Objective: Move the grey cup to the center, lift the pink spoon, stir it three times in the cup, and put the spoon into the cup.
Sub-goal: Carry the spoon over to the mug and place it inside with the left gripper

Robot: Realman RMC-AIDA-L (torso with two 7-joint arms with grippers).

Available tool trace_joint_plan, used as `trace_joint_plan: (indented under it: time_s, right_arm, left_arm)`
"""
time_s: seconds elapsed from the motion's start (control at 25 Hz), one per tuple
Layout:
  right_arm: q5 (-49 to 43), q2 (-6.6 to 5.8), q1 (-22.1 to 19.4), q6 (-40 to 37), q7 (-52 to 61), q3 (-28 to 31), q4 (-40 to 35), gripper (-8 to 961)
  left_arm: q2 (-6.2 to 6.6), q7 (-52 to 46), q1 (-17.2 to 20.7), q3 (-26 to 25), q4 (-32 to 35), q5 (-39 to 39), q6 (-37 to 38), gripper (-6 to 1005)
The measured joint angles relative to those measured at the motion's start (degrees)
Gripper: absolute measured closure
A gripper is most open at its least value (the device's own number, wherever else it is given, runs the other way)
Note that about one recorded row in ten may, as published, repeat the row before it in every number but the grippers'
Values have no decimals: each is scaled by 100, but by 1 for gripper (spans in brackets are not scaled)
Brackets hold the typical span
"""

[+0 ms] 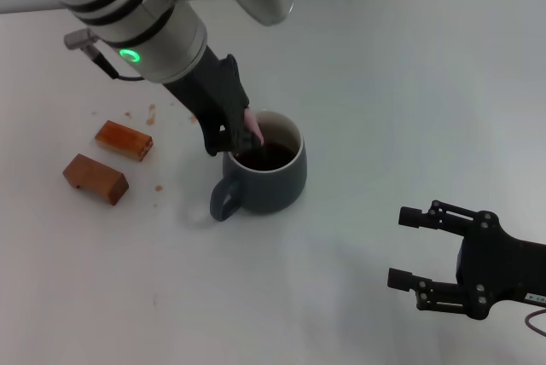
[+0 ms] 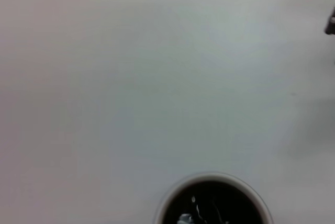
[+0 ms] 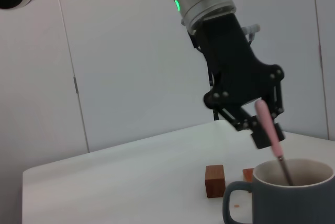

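The left gripper [image 1: 241, 133], clamped on the pink spoon [image 3: 268, 124], angles it into the grey cup [image 1: 266, 179] for stirring; the right gripper [image 1: 408, 250] idles with its fingers apart at 4 o'clock.

from my seat, the pink spoon [image 3: 266, 122] shows only its handle and part of the stem; its bowl is hidden inside the grey cup [image 1: 271, 179]. the left wrist view cuts the cup at the picture's edge, leaving just an arc of rim and blurred glints in the dark liquid [image 2: 209, 208]. the right gripper [image 1: 408, 247] runs off the head view's edge.
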Motion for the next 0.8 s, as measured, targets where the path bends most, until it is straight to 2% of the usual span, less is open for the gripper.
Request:
trace_joint_plan:
  time_s: [0.32,0.56,0.8]
  right_arm:
    - [0,0,11,35,0,0,0,158]
    - [0,7,38,35,0,0,2,158]
    - [2,10,55,26,0,0,17,158]
  left_arm:
    - [23,-15,93,-35,47,106,44,875]
    - [27,82,72,-122,23,386,-287,864]
    - [16,-46,104,-52,89,3,-235,850]
